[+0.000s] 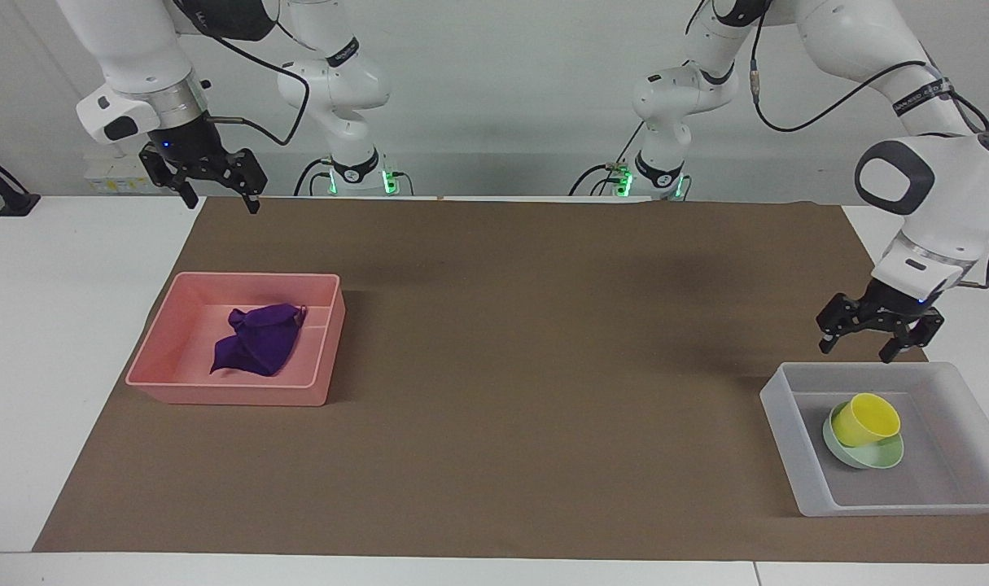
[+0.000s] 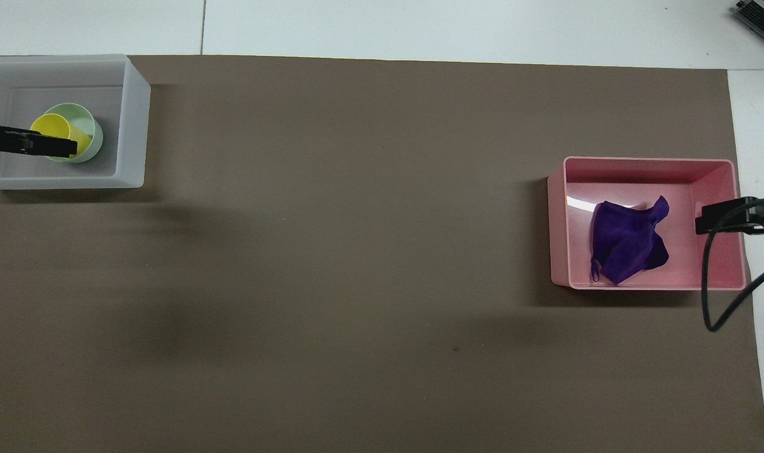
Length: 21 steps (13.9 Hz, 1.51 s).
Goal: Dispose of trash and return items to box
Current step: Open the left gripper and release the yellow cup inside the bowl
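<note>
The yellow cup (image 1: 866,419) leans tilted inside the mint-green bowl (image 1: 873,461). Both sit in the frosted box (image 1: 787,443) at the left arm's end of the table. My left gripper (image 1: 856,350) hangs open and holding nothing, above the box's wall nearest the robots, clear of the cup. From overhead its dark fingers (image 2: 48,145) cross over the cup (image 2: 47,123). The purple rag (image 1: 258,342) lies crumpled in the pink tray (image 1: 234,396). My right gripper (image 1: 221,202) waits high above the pink tray's outer wall, open and holding nothing.
A brown mat (image 1: 543,366) covers most of the white table. The pink tray (image 2: 715,270) stands at the right arm's end. A black cable (image 2: 708,296) loops down from the right arm beside that tray.
</note>
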Each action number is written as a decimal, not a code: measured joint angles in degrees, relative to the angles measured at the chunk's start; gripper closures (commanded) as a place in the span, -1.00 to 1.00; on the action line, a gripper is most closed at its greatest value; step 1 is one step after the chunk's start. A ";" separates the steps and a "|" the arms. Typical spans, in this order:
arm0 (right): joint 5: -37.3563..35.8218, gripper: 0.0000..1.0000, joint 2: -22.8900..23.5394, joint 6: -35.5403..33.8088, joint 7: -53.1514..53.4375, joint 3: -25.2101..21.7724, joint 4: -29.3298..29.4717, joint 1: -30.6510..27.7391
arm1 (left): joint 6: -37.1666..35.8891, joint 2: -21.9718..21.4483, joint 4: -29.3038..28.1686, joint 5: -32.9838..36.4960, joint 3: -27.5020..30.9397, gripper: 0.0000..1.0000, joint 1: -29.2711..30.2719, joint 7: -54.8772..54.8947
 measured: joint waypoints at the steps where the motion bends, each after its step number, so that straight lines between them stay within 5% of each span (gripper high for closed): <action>1: 0.00 -1.00 0.00 0.00 0.00 0.00 0.00 0.00 | -0.01 -1.80 -1.61 -0.03 0.01 -1.00 -1.29 -1.57; 8: 0.00 -1.00 0.00 0.06 0.00 0.00 0.00 0.02 | -8.27 -11.59 -4.62 -0.04 -0.18 -1.00 -8.74 -12.28; 16: 0.00 -1.00 -0.03 0.07 0.00 -0.06 0.00 -0.02 | -21.83 -11.78 2.91 3.40 -0.06 -1.00 -8.71 -12.29; 21: 0.00 -1.00 -0.03 0.07 0.01 -0.20 0.00 -0.03 | -23.24 -11.86 3.62 3.97 0.22 -1.00 -8.54 -12.29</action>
